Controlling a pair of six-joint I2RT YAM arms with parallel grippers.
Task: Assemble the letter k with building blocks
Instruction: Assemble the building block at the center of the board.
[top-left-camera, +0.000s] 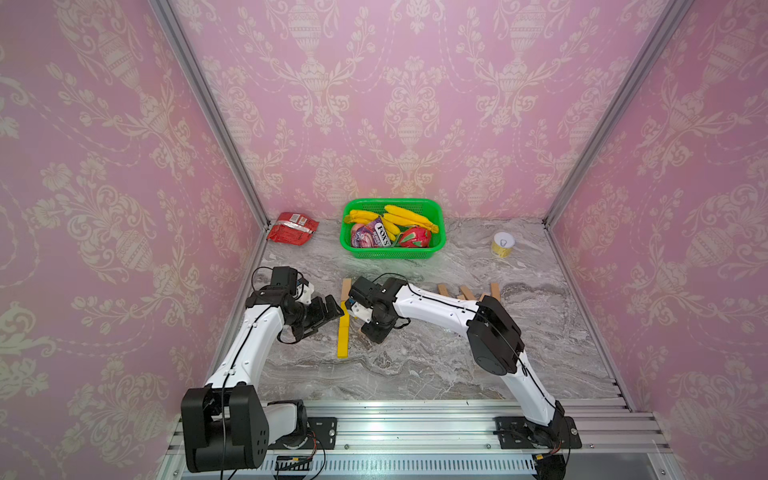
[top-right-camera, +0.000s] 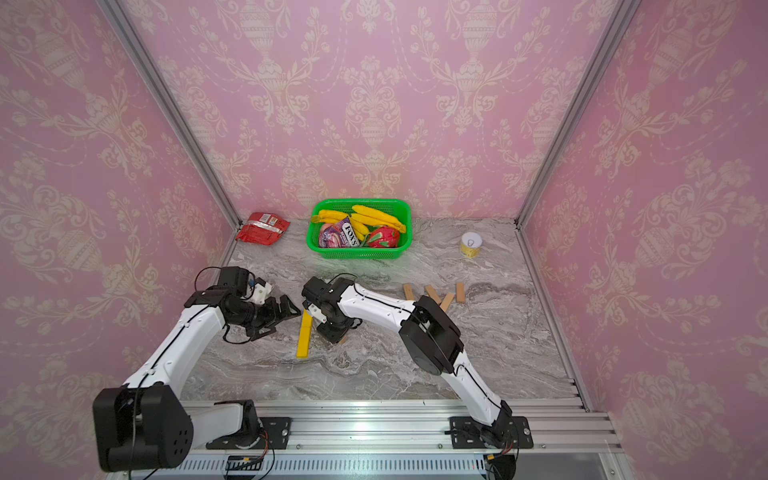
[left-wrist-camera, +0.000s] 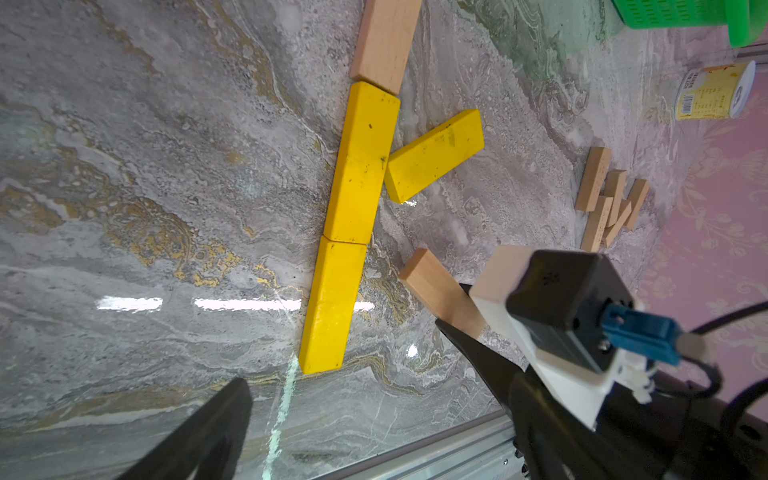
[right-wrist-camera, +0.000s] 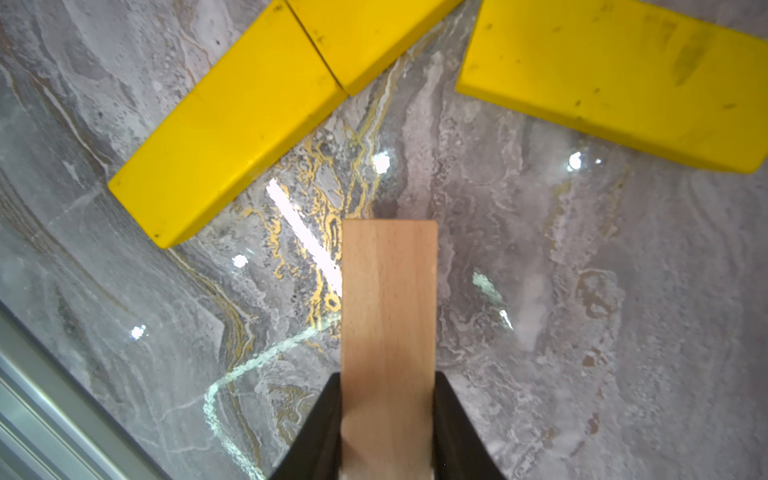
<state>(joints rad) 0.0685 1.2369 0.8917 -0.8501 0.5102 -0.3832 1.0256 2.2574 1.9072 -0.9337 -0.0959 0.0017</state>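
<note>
Tan wood is what the right gripper (right-wrist-camera: 388, 399) carries. Its black jaws are clamped on the sides of one plain wood block (right-wrist-camera: 388, 316), whose free end points toward the half-built letter k (left-wrist-camera: 365, 174) but stops short of it, with bare table showing between. The figure lies on the grey veined marble tabletop (left-wrist-camera: 124, 216), between the two arms: a straight stem of two yellow bars (left-wrist-camera: 332, 307) laid end to end with a wooden bar (left-wrist-camera: 386, 41) at the far end, and a slanted yellow block (left-wrist-camera: 436, 153) whose corner touches the stem near its middle. The step in hand looks like placing the lower slanted leg, the last piece of this k. That seems to call for bringing the held end up to the stem beside the yellow slant, angled the opposite way, then releasing it without nudging the stem. The left gripper (top-left-camera: 328, 316) hovers just beside the stem, jaws spread wide and empty. All the blocks are flat, square-edged bars, the yellow paint scuffed and the wood smooth and matte, and they may slide on the glossy table. Spare wood blocks (top-left-camera: 469, 293) lie heaped well apart.
</note>
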